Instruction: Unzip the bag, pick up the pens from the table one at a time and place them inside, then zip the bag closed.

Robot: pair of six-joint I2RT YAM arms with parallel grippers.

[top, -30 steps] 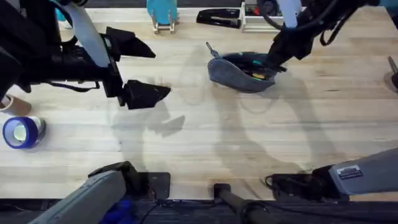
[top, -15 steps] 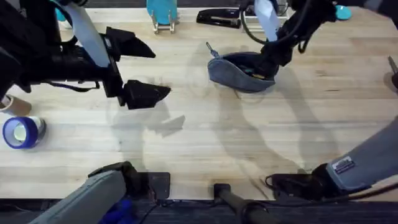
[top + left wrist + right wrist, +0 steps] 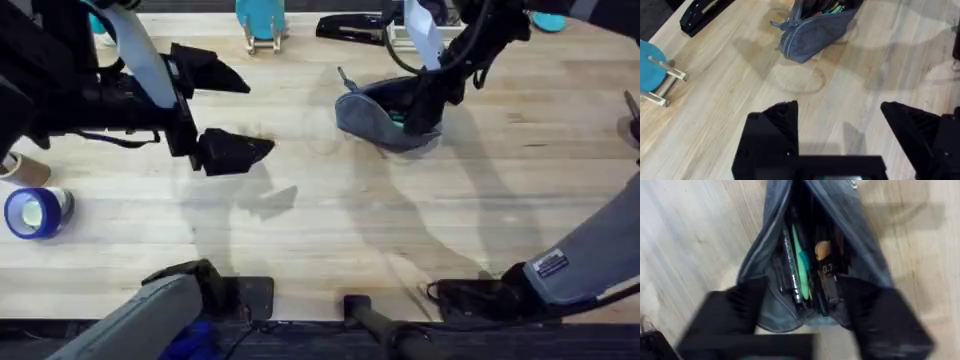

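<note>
Since a second ago, your right end effector (image 3: pixel 425 108) has slid leftward over the bag (image 3: pixel 385 118), which sits open on the surface (image 3: pixel 330 220) at one o'clock, pens (image 3: pixel 795 275) inside. Next, find the zipper pull and draw steadily. Its fingers spread wide, empty; your left end effector (image 3: pixel 225 110) hovers at ten o'clock, wide open.

We see the grey bag (image 3: pixel 378 118) lying unzipped on the wooden table (image 3: pixel 330 230), gaping open, with pens (image 3: pixel 792 272) lengthwise inside.

Grey bag (image 3: pixel 817 30) beyond spread tool (image 3: pixel 840 125).
</note>
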